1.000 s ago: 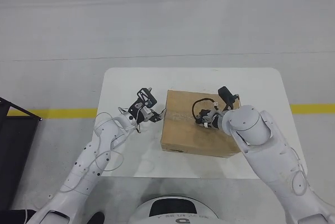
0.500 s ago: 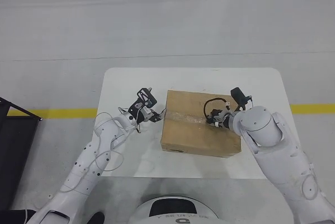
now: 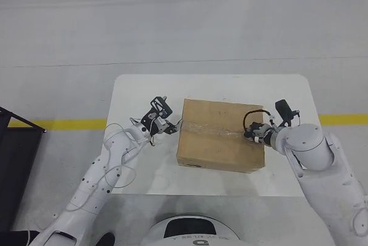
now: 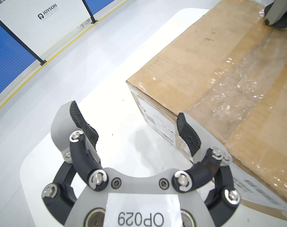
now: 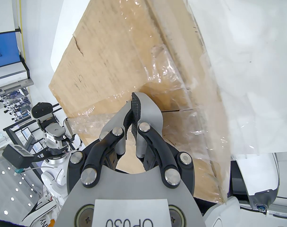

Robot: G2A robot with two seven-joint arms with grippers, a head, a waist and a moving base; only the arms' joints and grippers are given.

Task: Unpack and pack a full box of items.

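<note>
A closed cardboard box (image 3: 220, 132) sealed with clear tape (image 4: 237, 83) lies on the white table (image 3: 140, 92). My left gripper (image 3: 174, 125) hangs open at the box's left end, level with its top edge; in the left wrist view the gripper (image 4: 126, 114) has one pad (image 4: 188, 133) close to the labelled corner, with nothing between the fingers. My right gripper (image 3: 249, 131) is shut, its tip (image 5: 134, 98) resting on the taped seam near the right end of the box (image 5: 105, 48). It also appears far off as the right gripper (image 4: 278, 15).
Bare table surface lies to the left of the box and along the far edge. A black rack (image 3: 5, 154) stands on the floor to the left, and a yellow line (image 3: 67, 123) runs across the floor behind it.
My right gripper has slid rightward along the taped seam, from the middle of the box top to near its right end. The left arm and the box have stayed put.
</note>
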